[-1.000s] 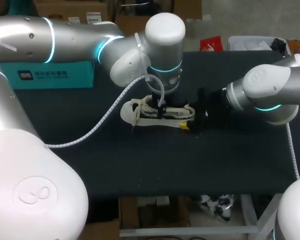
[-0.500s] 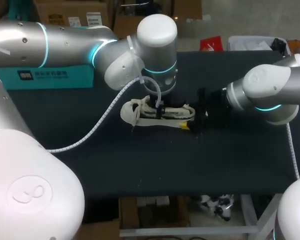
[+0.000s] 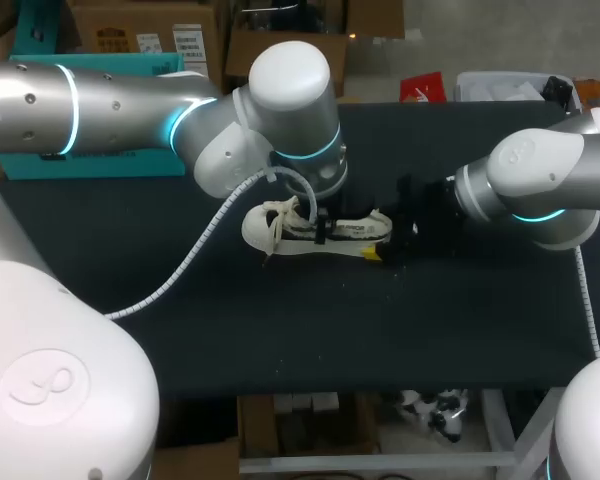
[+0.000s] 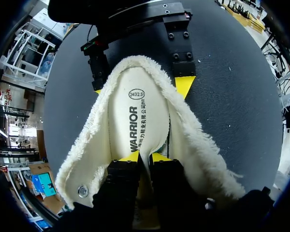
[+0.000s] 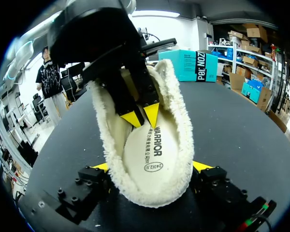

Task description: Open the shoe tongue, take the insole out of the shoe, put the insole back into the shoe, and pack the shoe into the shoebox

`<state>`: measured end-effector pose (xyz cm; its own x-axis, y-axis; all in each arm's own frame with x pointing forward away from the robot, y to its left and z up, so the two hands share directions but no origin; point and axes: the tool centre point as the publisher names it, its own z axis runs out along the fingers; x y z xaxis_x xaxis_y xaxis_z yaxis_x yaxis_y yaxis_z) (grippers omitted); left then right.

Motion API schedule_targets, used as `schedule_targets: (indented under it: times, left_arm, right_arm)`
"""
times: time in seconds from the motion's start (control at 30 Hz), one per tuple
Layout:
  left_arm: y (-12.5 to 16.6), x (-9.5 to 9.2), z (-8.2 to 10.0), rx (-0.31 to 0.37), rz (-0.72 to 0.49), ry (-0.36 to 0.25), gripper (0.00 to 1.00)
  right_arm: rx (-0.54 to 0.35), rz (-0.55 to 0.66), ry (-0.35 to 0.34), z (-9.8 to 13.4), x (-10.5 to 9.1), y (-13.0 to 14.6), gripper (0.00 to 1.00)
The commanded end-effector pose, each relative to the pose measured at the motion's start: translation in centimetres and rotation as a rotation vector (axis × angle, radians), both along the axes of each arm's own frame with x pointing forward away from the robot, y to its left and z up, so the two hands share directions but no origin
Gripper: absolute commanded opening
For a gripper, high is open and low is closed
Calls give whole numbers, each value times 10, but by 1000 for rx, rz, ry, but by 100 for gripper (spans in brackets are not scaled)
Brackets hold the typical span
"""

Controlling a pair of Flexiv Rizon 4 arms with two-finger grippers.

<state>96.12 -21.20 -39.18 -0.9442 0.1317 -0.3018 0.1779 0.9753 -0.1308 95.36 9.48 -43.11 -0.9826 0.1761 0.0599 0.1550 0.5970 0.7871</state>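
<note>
The shoe (image 3: 315,228), white with a fleecy lining, rests on its sole on the black table (image 3: 280,330), its loose laces (image 3: 270,215) bunched near the toe. Inside the shoe the insole (image 4: 137,121) lies flat along the bottom, printed side up. The left gripper (image 4: 145,156) reaches down into the shoe's opening from above, its yellow tips pressed nearly together and pinching the middle of the insole between them. The right gripper (image 5: 151,166) is at the shoe's heel, fingers spread wide and touching the heel from both sides, so it clamps the shoe. The left arm's white coiled cable (image 3: 180,265) hangs in a curve beside the shoe's toe. The teal shoebox (image 3: 90,165) stands well apart from the shoe, beyond its toe end, partly hidden by the left arm
</note>
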Motion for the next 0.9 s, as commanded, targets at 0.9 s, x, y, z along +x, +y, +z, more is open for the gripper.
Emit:
schedule_targets:
  times: [0.9]
  left_arm:
    - [13, -29, 74, -189, -50, 104, 0]
  right_arm:
    - [2, 3, 1, -8, 0, 3, 0]
